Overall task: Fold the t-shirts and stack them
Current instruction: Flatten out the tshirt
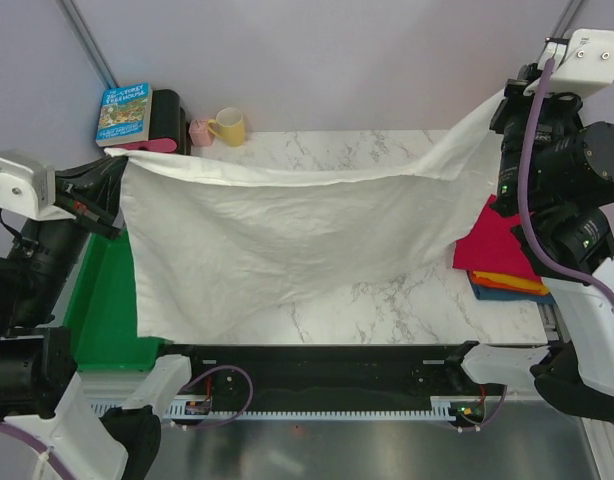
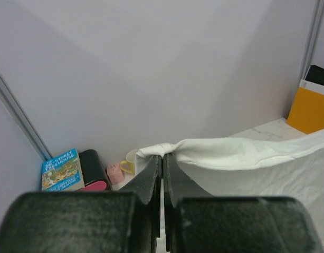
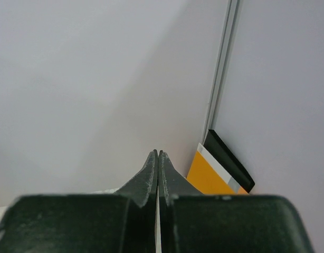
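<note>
The white t-shirt (image 1: 287,250) hangs spread between the two arms, its far edge lifted and taut, its near hem hanging free above the marbled tabletop (image 1: 407,310). The likeliest trouble is a corner slipping: each pinch takes only a little thin cloth, so pulling the arms further apart could tug one free and collapse the sheet. The right side falls just beside the folded stack (image 1: 502,262) (red on top, orange and blue beneath), so a sideways drag might catch and skew it. The left edge hangs by the green bin (image 1: 105,300) and could drop in, and the lifted corner is near the yellow mug (image 1: 229,126) and book (image 1: 124,112). The left jaws are clenched on the shirt's left corner. The right jaws are pressed together too, and the top view shows the right corner rising into them
</note>
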Action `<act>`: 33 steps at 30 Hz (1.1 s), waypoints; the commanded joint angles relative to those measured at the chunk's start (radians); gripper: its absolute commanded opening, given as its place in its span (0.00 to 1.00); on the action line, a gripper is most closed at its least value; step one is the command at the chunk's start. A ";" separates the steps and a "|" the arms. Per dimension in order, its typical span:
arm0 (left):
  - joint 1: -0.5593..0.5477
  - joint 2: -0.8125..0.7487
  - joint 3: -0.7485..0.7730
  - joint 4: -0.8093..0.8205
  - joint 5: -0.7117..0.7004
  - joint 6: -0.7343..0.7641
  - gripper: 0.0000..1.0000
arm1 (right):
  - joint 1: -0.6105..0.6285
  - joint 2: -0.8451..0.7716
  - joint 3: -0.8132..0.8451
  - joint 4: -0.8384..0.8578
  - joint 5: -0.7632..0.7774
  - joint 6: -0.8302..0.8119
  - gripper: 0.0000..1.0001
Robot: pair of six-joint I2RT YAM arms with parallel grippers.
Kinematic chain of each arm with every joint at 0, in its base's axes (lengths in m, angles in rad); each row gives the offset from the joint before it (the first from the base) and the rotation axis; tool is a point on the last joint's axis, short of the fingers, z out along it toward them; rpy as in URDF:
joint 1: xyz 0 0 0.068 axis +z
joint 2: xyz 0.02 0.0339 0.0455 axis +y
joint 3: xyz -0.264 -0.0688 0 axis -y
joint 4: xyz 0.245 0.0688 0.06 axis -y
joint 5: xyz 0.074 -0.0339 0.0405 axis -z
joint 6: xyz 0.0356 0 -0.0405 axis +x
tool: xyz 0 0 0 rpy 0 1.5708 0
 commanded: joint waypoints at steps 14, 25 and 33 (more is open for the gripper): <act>0.058 0.227 -0.389 0.240 0.133 -0.059 0.02 | -0.304 0.320 -0.137 0.070 -0.181 0.277 0.00; 0.017 0.511 -0.525 0.507 0.033 0.004 0.02 | -0.374 0.754 0.116 0.066 -0.288 0.387 0.00; -0.003 0.522 -0.281 0.444 0.039 -0.080 0.02 | -0.305 0.626 0.142 0.080 -0.243 0.322 0.00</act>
